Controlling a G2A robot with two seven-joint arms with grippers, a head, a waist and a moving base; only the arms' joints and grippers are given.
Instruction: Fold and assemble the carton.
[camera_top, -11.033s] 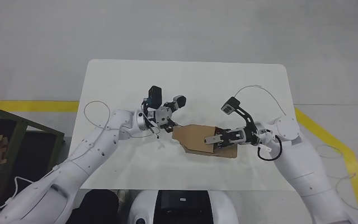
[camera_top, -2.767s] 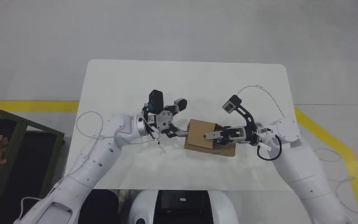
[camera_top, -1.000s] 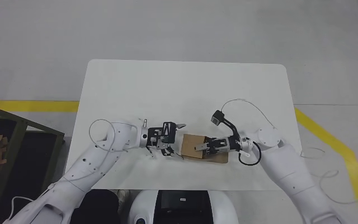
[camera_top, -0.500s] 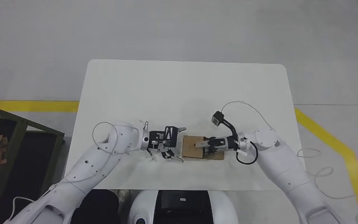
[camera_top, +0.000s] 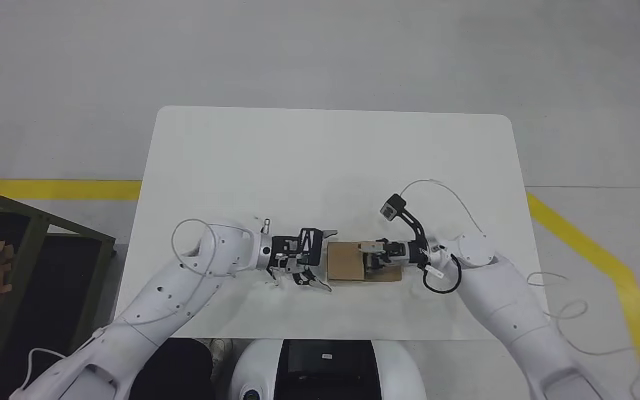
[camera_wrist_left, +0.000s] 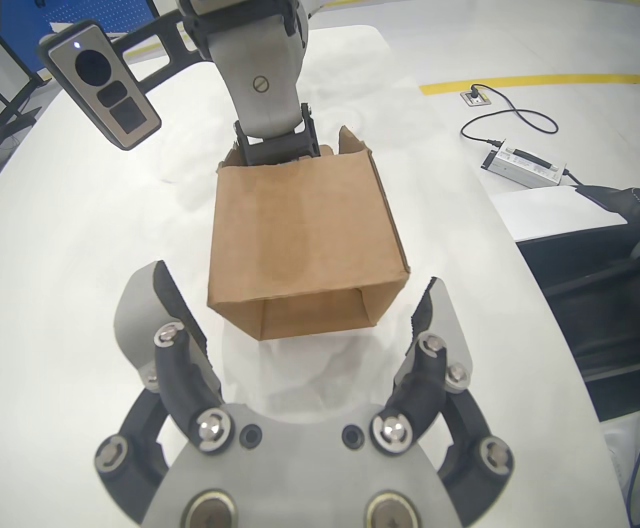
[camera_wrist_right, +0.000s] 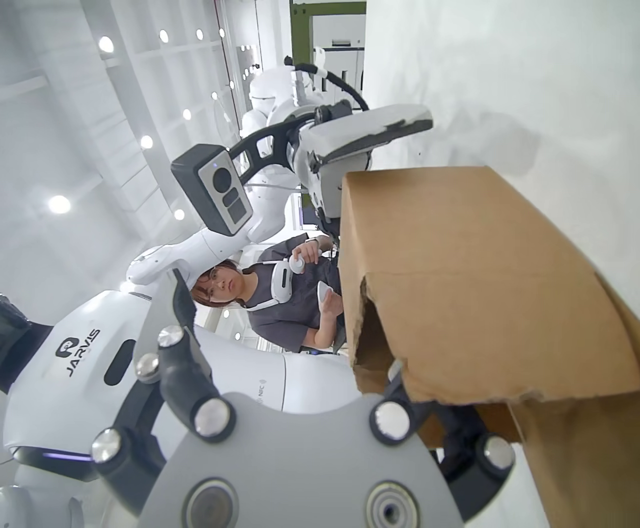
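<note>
The carton (camera_top: 345, 262) lies on its side on the white tabletop (camera_top: 330, 160), close to the near edge and roughly midway across it. It is a brown tube with both ends unsealed. Both arms come in low from the sides, elbows bent outward and forearms nearly level with the surface. The two pincers face each other along the carton's length.

The left pincer (camera_top: 320, 260) hovers just beside the carton's gaping mouth, released. Its fingers (camera_wrist_left: 167, 305) are spread wide, one to either side of the opening, and touch neither wall.

The right pincer (camera_top: 374, 256) is at the opposite end, where the short flaps are ragged. It too is spread. One finger (camera_wrist_right: 177, 305) stands clear in the air, well apart from the cardboard, while the other is tucked behind a torn flap, at or just inside that end. Whether the hidden finger presses on the wall I cannot tell. In the left wrist view its dark base sits over the carton's far top edge.
</note>
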